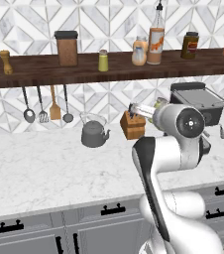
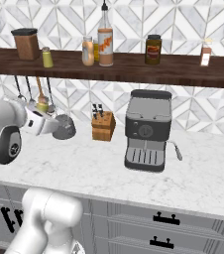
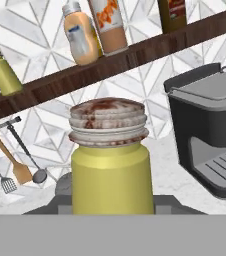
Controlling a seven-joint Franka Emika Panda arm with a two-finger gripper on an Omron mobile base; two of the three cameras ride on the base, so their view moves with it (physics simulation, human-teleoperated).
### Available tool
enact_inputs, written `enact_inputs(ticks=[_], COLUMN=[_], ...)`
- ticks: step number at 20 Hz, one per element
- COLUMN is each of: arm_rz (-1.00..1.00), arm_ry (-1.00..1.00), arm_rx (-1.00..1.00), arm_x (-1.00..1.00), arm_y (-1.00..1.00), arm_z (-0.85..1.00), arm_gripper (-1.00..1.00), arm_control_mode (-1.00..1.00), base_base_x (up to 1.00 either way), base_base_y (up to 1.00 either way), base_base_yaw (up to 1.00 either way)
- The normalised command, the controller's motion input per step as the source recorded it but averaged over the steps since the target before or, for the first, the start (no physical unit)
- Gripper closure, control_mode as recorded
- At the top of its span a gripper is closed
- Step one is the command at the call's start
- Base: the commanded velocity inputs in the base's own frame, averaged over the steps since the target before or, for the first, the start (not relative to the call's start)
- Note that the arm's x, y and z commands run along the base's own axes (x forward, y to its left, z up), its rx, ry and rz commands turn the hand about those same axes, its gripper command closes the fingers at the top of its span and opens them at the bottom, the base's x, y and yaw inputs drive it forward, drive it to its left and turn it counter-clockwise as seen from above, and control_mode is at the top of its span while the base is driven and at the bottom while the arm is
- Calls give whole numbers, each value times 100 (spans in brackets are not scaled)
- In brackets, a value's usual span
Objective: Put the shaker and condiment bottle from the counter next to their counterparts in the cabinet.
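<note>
Long dark cabinet [image 1: 109, 69] spanning the tiled wall above the marble counter [image 1: 44, 168], utensils hanging under its left part, coffee machine [image 2: 146, 130] and knife block [image 2: 103, 126] standing below on the worktop. Already up on that shelf: the tall condiment bottle [image 2: 104, 37], touching or just beside the squat orange bottle [image 2: 87, 50], so that half of the job judged done. Further left along the shelf, between the brown canister [image 2: 26, 43] and the orange bottle, the matching shaker [image 2: 47, 57], standing upright with bare wood either side. Below it and well under shelf height, the gripper [image 2: 43, 115] closed on the shaker [image 3: 110, 170], jaws clamped low around the yellow-green body with the grey cap free above. Held roughly upright, long axis running up toward the shelf edge. Seen from the hand view, the shelf twin [image 3: 2, 75] lying up and to the left of the carried one, with the orange bottle up and slightly left too. Coming move therefore judged as a lift above the shelf lip, then a reach forward, setting down in the gap just right of the twin. Main risk: clipping the shelf's front edge on the way up, or nudging the twin on landing
</note>
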Motion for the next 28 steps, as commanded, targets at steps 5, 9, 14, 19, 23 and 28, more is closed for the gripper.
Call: enact_inputs(ticks=[5, 9, 14, 19, 23, 28], arm_rz=[-4, -1, -3, -1, 0, -2], arm_ry=[0, 0, 0, -12, -18, -5], arm_rx=[-1, -1, -6, -24, -24, -13], arm_x=[-24, -24, -7, 10, 11, 33], arm_y=[32, 34, 28, 39, 35, 10], arm_z=[65, 60, 35, -3, 0, 15], arm_gripper=[100, 100, 100, 100, 100, 100], arm_control_mode=[-100, -100, -100, -100, -100, -100], base_base_x=[0, 0, 0, 0, 0, 0], base_base_y=[0, 0, 0, 0, 0, 0], base_base_yaw=[0, 0, 0, 0, 0, 0])
